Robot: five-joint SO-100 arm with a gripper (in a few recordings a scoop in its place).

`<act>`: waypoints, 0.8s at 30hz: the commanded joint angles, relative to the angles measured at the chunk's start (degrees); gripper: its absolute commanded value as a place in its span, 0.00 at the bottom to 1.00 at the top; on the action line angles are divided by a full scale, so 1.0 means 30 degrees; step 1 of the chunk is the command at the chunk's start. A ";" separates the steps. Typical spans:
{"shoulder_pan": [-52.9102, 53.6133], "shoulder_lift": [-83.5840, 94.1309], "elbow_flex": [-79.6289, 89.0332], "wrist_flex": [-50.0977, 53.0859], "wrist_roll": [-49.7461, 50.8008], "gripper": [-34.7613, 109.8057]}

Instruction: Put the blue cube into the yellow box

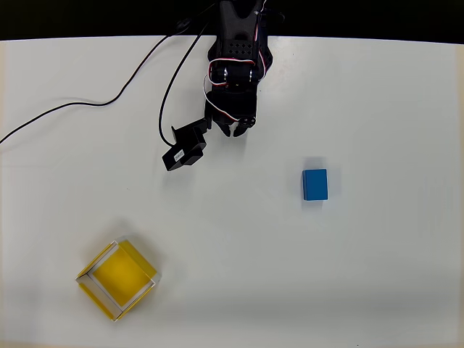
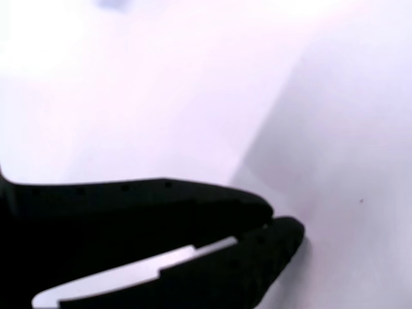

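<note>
step in hand: the reach has not begun, by my reading; the black so-100 arm (image 1: 235, 58) sits folded near the far edge of the white table (image 1: 377, 275), and nothing is carried.

gripper: the gripper (image 1: 238, 128) points down the picture in the overhead view, its tips close over the table.

jaws: clenched on nothing. in the wrist view the two black fingers (image 2: 257, 212) meet at their tips, with a thin sliver of light between them further back.

blue cube: the blue cube (image 1: 315, 184) lies flat on the table, ahead of the jaws and off to the picture's right in the overhead view, well apart from them and free all round.

yellow box: the yellow box (image 1: 138, 259) stands open-topped and turned corner-on, ahead of the jaws and off to the picture's left, further from them than the cube, and empty.

wrist camera: a small black camera block (image 1: 184, 149) hangs just beside the jaws on the picture's left, with a cable (image 1: 87, 103) trailing off across the table.

next move: likely the jaws must part, swing toward the cube, line up with its narrower span and come down around it before closing.

risk: a grip off centre could twist the cube aside.

writing: a small pale label on the camera block is too small to read; no brand or lettering elsewhere can be made out.
</note>
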 commanded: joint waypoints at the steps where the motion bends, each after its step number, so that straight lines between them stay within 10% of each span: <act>1: -0.0762 0.0557 0.0498 0.0029 0.1582 0.25; 24: -0.2139 -0.7646 -0.6387 -0.4131 0.2930 0.37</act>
